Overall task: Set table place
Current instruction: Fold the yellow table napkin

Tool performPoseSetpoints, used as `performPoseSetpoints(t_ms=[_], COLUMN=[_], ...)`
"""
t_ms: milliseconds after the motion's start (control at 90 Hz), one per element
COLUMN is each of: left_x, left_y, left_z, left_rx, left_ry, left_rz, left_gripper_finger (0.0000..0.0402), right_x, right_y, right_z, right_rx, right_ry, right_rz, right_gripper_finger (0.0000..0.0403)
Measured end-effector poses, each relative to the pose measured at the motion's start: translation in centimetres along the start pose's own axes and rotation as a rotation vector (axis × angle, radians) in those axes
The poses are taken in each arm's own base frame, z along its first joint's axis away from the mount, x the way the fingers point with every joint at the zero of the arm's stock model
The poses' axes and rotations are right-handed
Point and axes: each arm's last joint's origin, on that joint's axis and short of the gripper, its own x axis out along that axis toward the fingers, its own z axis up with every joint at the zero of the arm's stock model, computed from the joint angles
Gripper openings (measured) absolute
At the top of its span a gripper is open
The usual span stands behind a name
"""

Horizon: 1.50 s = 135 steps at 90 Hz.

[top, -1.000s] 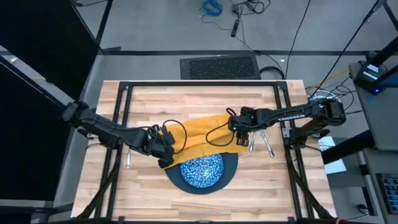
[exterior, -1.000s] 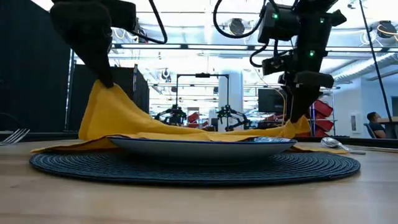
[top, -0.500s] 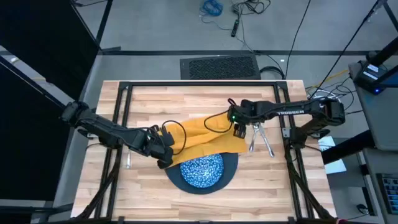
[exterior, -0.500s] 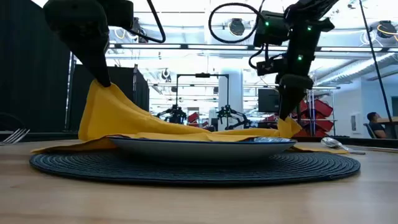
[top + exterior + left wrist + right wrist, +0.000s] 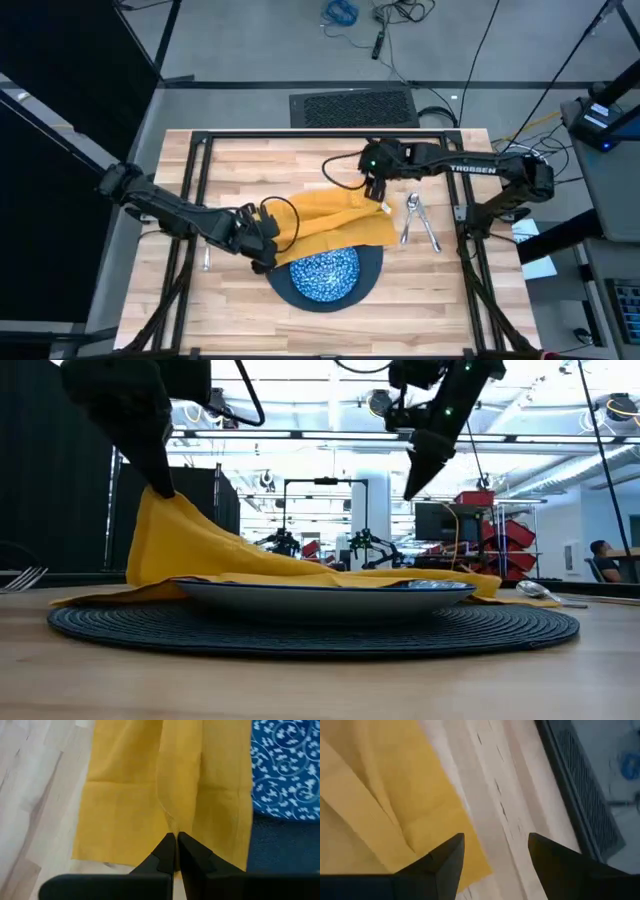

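Left gripper [image 5: 175, 842] pinches the yellow napkin [image 5: 330, 222] beside the speckled dish [image 5: 323, 275]
Right gripper [image 5: 495, 852] hangs wide open and empty above the napkin's far corner; napkin lies partly over the plate [image 5: 368, 283] on the table [image 5: 250, 160]

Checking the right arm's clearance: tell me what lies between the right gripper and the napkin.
Nothing: in the low view the right gripper hangs open above the napkin, only air between.

Mustard-yellow cloth napkin [image 5: 215, 555] draped over round plate [image 5: 330, 595], one corner pinched up by left tool [image 5: 160, 485], right tool [image 5: 418, 475] raised clear, pale wooden tabletop [image 5: 320, 685].
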Motion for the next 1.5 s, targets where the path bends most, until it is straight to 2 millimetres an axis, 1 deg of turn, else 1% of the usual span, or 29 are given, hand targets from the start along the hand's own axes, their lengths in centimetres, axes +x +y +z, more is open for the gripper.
performPoseSetpoints(t_ms=[133, 244, 378, 511, 689, 833, 922, 1122, 1311, 1344, 1500], left_x=[-0.7, -1.3, -1.6, -1.8, -1.1, 0.3, 0.9, 1.1, 1.1, 1.1, 1.1], left_y=[-0.6, -1.0, -1.5, -1.9, -1.9, -1.5, -1.3, -1.5, -1.5, -1.5, -1.5], left_z=[-0.5, -0.8, -1.3, -1.6, -2.4, -3.4, -3.9, -3.8, -3.8, -3.8, -3.8], left_rx=[0.025, 0.023, 0.017, 0.008, 0.003, 0.000, -0.011, -0.019, -0.019, -0.019, -0.019], left_ry=[-0.022, -0.039, -0.040, -0.044, -0.027, 0.000, 0.019, 0.011, 0.012, 0.012, 0.012], left_rz=[-0.031, -0.056, -0.069, -0.078, -0.058, -0.039, -0.032, -0.058, -0.060, -0.060, -0.060], left_gripper_finger=[0.0000, 0.0000, 0.0000, 0.0000, 0.0000, 0.0000, 0.0000, 0.0000, 0.0000, 0.0000, 0.0000], right_x=[0.3, 0.3, 0.7, 1.8, 3.6, 4.8, 5.2, 5.5, 5.9, 5.9, 6.3], right_y=[-1.0, -1.4, -1.0, -0.6, 0.2, 0.7, 0.8, 1.2, 1.5, 1.5, 1.7], right_z=[-0.9, -1.2, -1.5, -2.2, -4.0, -5.2, -5.7, -6.4, -7.1, -7.2, -8.0], right_rx=[0.053, 0.078, 0.093, 0.111, 0.134, 0.155, 0.162, 0.188, 0.171, 0.168, 0.170], right_ry=[0.089, 0.122, 0.124, 0.125, 0.163, 0.178, 0.187, 0.214, 0.236, 0.239, 0.266], right_rz=[-0.014, -0.015, 0.080, 0.109, 0.138, 0.134, 0.132, 0.172, 0.172, 0.174, 0.174], right_gripper_finger=[0.0213, 0.0213, 0.0212, 0.0212, 0.0212, 0.0207, 0.0184, 0.0106, 0.0016, 0.0008, 0.0001])
